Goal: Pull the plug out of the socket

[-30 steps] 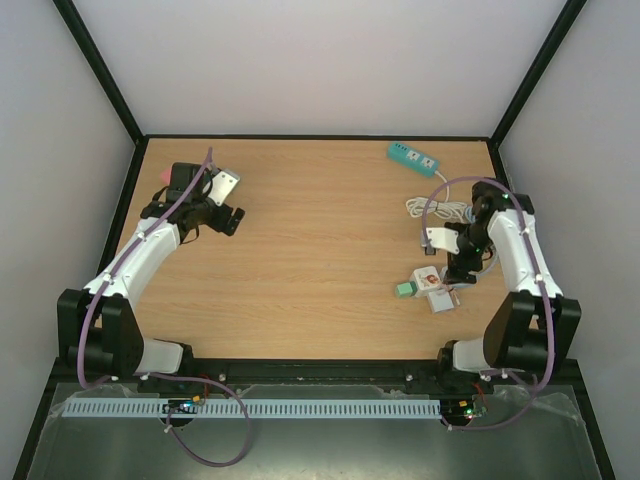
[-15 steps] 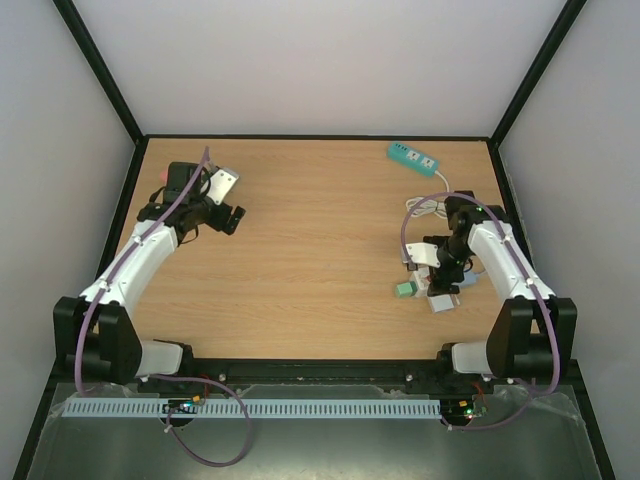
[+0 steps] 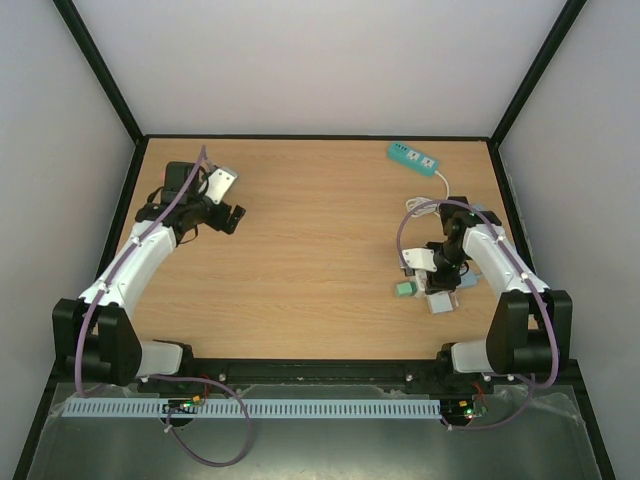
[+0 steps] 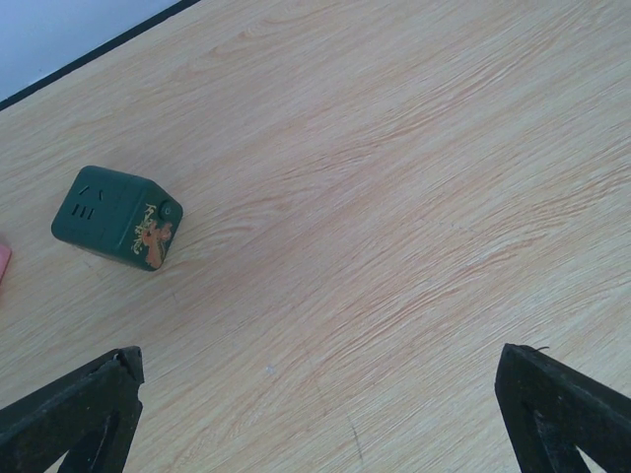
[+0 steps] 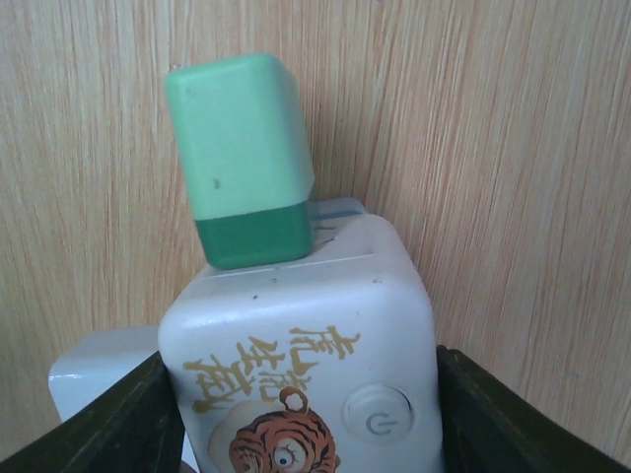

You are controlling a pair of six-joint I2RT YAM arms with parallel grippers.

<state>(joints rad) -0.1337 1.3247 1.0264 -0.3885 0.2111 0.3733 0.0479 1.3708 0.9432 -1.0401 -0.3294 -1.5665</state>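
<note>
A white cube socket [image 5: 306, 345] with a tiger print and a power button lies on the wooden table. A green plug [image 5: 245, 163], light green on top and dark green at its base, is pushed into its far face. My right gripper [image 5: 301, 355] is shut on the cube, one finger against each side. In the top view the right gripper [image 3: 438, 285] is over the cube at the right, with the green plug [image 3: 404, 289] sticking out to the left. My left gripper [image 3: 228, 215] is open and empty at the far left, with the left wrist view [image 4: 320, 360] showing bare wood between its fingers.
A dark green cube socket [image 4: 113, 217] lies ahead of the left gripper, with something pink [image 4: 3, 261] at the frame edge. A teal power strip [image 3: 413, 157] lies at the back right, its white cable [image 3: 425, 208] coiled near the right arm. A white block [image 5: 99, 370] lies beside the cube.
My right arm has swung in and down toward the white cube, and the gripper has come onto it. The left arm has stayed in place.
</note>
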